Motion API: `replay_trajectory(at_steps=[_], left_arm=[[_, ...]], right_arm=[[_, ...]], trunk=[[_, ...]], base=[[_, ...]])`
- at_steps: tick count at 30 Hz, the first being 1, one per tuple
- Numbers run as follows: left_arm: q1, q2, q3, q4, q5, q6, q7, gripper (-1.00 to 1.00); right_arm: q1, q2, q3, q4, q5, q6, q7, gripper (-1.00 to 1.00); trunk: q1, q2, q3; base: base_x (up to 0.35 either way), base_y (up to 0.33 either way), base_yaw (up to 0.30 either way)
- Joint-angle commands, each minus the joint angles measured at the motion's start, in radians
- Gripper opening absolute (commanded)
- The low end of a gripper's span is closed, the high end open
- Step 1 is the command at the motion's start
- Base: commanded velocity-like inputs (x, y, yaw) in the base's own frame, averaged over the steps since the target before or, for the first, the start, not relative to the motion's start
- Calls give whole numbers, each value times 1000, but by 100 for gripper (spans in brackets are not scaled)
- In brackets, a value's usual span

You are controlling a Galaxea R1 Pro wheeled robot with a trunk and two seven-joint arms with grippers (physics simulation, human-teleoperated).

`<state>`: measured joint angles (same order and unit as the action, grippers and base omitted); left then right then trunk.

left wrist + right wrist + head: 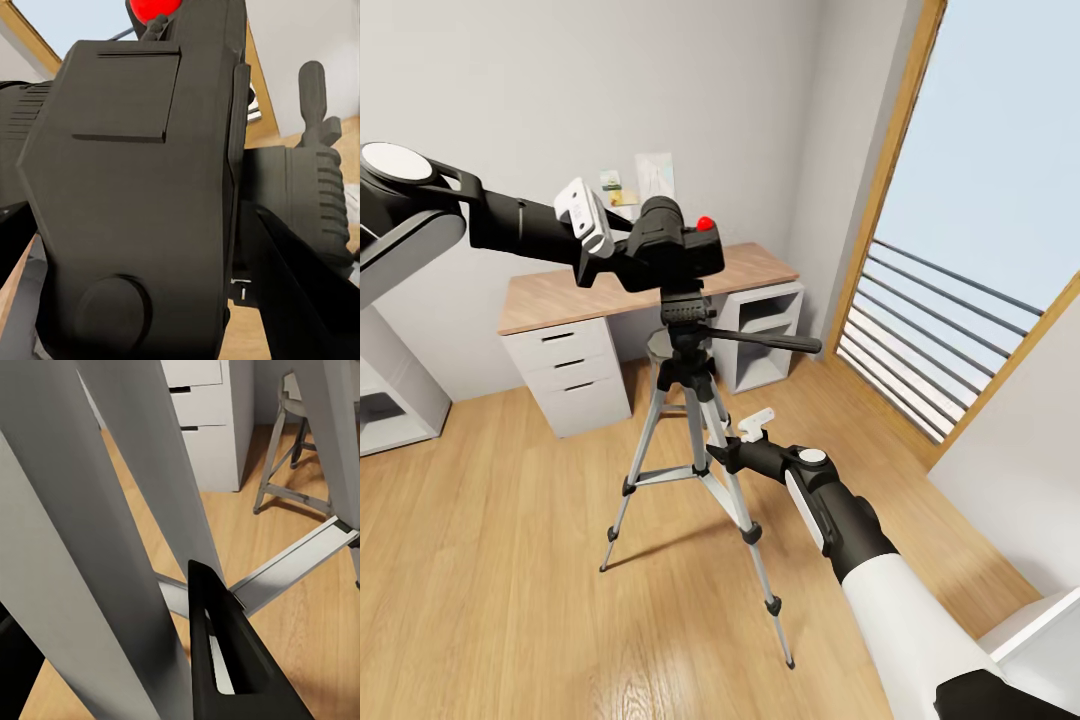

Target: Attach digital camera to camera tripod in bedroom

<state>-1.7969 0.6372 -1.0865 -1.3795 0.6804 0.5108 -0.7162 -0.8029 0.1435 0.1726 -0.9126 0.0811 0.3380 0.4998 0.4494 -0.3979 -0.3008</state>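
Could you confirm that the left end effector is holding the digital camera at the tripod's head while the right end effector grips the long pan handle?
Not quite: in the head view the right end effector is down at a silver leg of the camera tripod, not at the pan handle, which sticks out free. The rest holds: the left end effector has the digital camera at the tripod's head.

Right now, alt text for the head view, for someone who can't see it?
The left gripper holds the digital camera on top of the camera tripod, which stands on a wood plank floor before a wood-topped desk. The right gripper is at the tripod's legs; a tall window is to the right.
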Motion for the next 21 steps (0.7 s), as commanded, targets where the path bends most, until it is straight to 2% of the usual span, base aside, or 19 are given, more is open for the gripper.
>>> replay_trajectory(at_steps=[1, 10, 21], left_arm=[[-2, 1, -3, -1, 12, 7, 2, -100], [-2, 1, -3, -23, 64, 13, 6, -100], [-2, 2, -3, -22, 73, 10, 13, -100]], right_arm=[[-1, 1, -2, -1, 6, 3, 5, -100], [-1, 1, -2, 10, 6, 3, 5, -100], [-1, -1, -2, 12, 6, 3, 5, -100]], trunk=[[1, -2, -2], [1, -2, -2], [1, -2, -2]], base=[[0, 0, 0], [0, 0, 0], [0, 0, 0]])
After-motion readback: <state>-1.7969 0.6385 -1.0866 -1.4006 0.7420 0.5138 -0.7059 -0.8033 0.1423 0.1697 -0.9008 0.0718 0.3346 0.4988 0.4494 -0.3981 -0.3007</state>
